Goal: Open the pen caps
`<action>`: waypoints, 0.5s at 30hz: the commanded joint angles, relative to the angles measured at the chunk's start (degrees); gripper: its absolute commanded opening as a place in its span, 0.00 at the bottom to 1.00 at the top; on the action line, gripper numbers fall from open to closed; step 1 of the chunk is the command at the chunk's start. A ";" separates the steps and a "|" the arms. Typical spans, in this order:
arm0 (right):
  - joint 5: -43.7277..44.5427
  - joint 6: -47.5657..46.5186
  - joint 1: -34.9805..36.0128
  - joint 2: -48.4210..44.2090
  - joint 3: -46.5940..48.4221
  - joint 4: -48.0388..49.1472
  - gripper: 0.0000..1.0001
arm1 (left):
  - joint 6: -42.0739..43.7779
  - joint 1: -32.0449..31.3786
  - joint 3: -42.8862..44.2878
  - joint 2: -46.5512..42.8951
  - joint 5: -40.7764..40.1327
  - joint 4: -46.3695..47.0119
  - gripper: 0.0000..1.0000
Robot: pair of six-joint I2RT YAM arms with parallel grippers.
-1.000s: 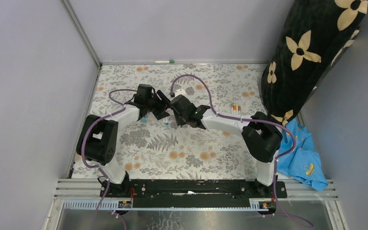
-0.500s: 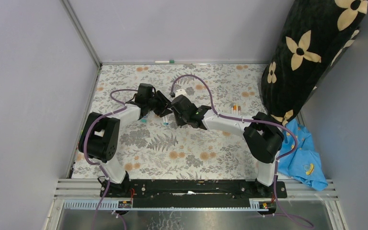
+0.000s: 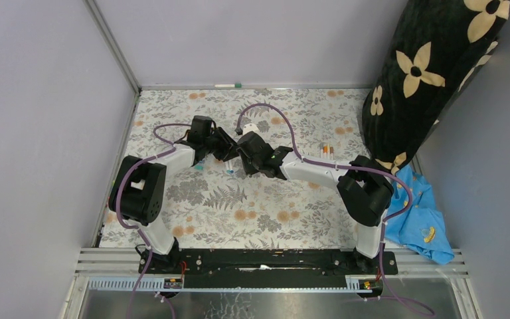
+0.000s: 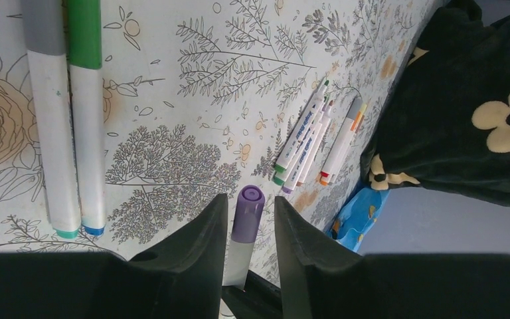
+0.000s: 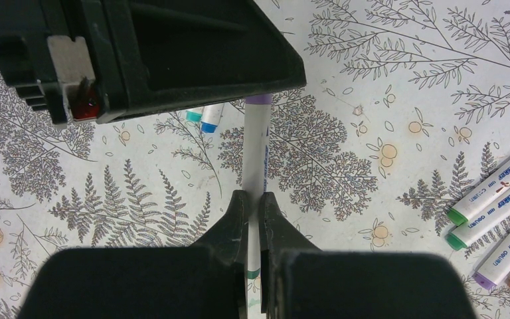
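Straddling the purple cap (image 4: 248, 214), my left tool (image 4: 251, 201) is standing partly open, slivers of gap showing either side, gripping nothing. I am judging that cap light, stiff and slick, best pinched across its middle and drawn straight off. My right tool (image 5: 252, 197) is clamping the white pen (image 5: 257, 143) by its barrel, above the bench (image 5: 385, 86). Leftward, the side wall (image 3: 53, 133) is standing well apart; rightward, spare pens (image 5: 495, 193) are lying near.

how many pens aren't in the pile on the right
3. The right tool grips a purple-capped pen, its cap inside the left tool. A grey-capped pen and a green-capped pen lie side by side. Others may be hidden.
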 commanded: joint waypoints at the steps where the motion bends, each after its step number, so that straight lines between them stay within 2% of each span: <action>1: -0.34 -0.10 -0.07 -3.45 1.26 -0.24 0.00 | 1.45 -0.40 1.20 0.53 1.61 2.57 0.36; 9: -0.41 -0.42 -0.06 -3.58 2.17 -1.55 0.00 | 4.62 -0.40 1.67 0.00 1.16 0.42 0.23; 13: 0.13 -0.65 -0.06 -4.12 2.64 -1.96 0.00 | 6.40 -0.44 2.02 -0.16 1.02 -0.53 0.05; 15: 0.29 -0.78 -0.06 -4.29 3.09 -2.46 0.00 | 6.93 -0.44 1.88 -0.39 0.88 -1.75 0.00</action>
